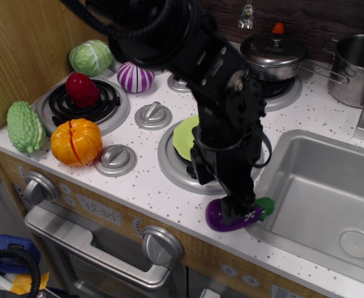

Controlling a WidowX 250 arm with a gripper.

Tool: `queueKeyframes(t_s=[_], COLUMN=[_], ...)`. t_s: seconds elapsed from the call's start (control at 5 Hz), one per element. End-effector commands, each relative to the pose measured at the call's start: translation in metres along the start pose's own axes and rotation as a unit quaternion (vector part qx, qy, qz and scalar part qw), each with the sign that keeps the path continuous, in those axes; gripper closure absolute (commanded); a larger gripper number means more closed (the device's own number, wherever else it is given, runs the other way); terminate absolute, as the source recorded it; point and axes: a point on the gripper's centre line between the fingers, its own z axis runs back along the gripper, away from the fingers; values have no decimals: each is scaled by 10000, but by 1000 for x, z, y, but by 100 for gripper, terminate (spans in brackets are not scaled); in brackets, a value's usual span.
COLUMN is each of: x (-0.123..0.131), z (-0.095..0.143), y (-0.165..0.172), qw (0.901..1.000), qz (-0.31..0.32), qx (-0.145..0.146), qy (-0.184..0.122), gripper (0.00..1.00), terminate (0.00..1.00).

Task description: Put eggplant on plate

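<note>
Over on the left burner [82,105] sits a red fruit [82,90], and nothing else is on that ring. Moving right, the lime plate [183,138] rests flat on the front middle burner, with nothing on the part I can see; most of it is hidden behind the black arm. Right of that and nearer the front edge of the desk [163,195], the eggplant [222,218] lies on its side, long axis running left to right, green cap pointing toward the sink [318,186]. The claw [240,210] is straight above it and down on its top, so the plate lies up and to the left. Whether the fingers have pinched the eggplant I cannot tell. The sink appears bare apart from a green thing at its far right edge.
</note>
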Motion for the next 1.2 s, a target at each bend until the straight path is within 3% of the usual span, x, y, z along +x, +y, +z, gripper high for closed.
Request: queueKeyframes(t_s=[0.0, 0.4, 0.8, 1.0], x=[-5, -11, -9, -7], z=[-10, -27, -31, -23], y=[2, -3, -2, -1], qw=[9996, 9986, 9983, 9990], qz=[94, 85, 198, 170], qx=[52, 57, -48, -131], qy=[-267, -518, -551, -401], gripper=[0, 0, 0, 100], terminate=[0, 0, 0, 0])
